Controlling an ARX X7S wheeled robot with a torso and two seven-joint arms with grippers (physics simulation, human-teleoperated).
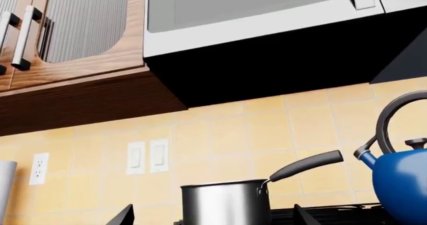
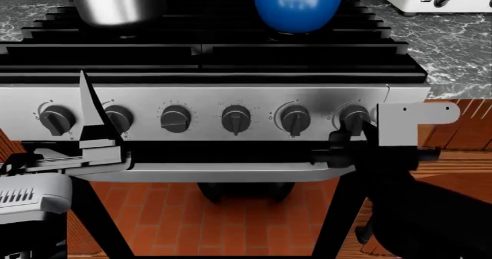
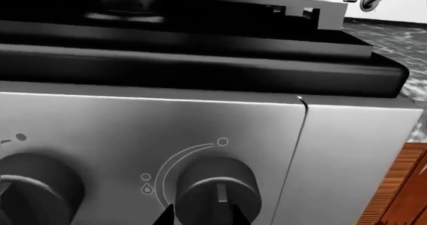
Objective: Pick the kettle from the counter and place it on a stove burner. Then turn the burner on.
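sitting on black stove grates [image 2: 230, 54], kettle [image 2: 298, 6] beside veined counter [image 2: 453, 52].

We note a glossy blue kettle [image 2: 298, 6], brushed-steel pan [image 1: 225, 203], matt black cast-iron grates [image 2: 215, 52], satin metal panel [image 3: 153, 130] and veined stone counter [image 2: 453, 46].

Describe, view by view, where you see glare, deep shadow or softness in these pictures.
Head view: soft highlight on the kettle. Left wrist view: underside of the hood pure black. Right wrist view: the near knob slightly soft, sheen across the steel panel.
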